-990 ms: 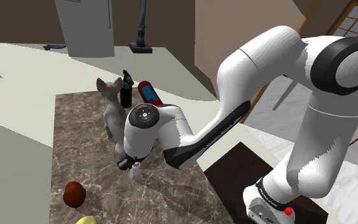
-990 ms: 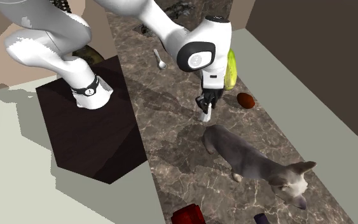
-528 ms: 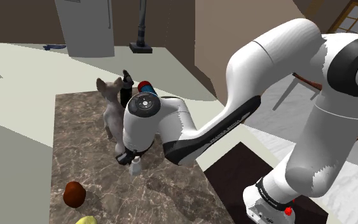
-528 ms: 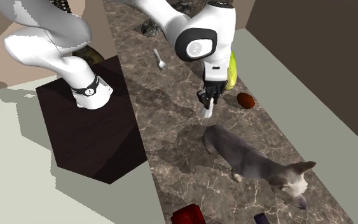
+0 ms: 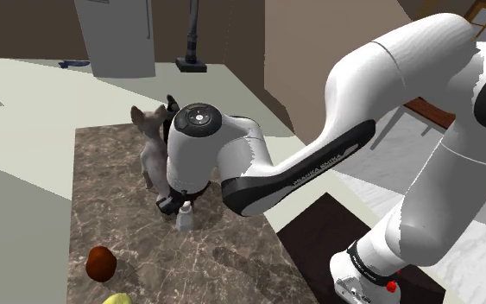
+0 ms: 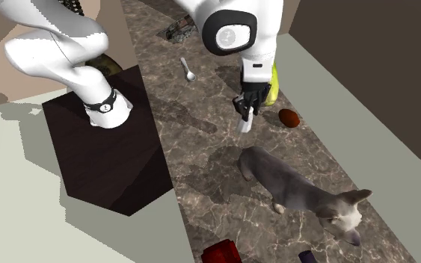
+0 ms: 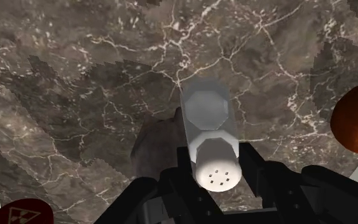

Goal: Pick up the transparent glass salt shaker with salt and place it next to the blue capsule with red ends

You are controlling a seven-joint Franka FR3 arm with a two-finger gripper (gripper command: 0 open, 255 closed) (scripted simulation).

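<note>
salt shaker [image 7: 213, 130], contents unclear, tight in the tool's [image 7: 217, 170] grip above marble table [image 7: 75, 95]

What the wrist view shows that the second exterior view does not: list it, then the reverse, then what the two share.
Wrist view, not second exterior: the holes in the cap of the salt shaker, and the fingers of the gripper clasping it from both sides. Second exterior, not wrist: the grey dog figure, the spoon and the dark stand with the white arm rising from it. Both: the salt shaker, the gripper, the marbled surface and the brown round object.
</note>
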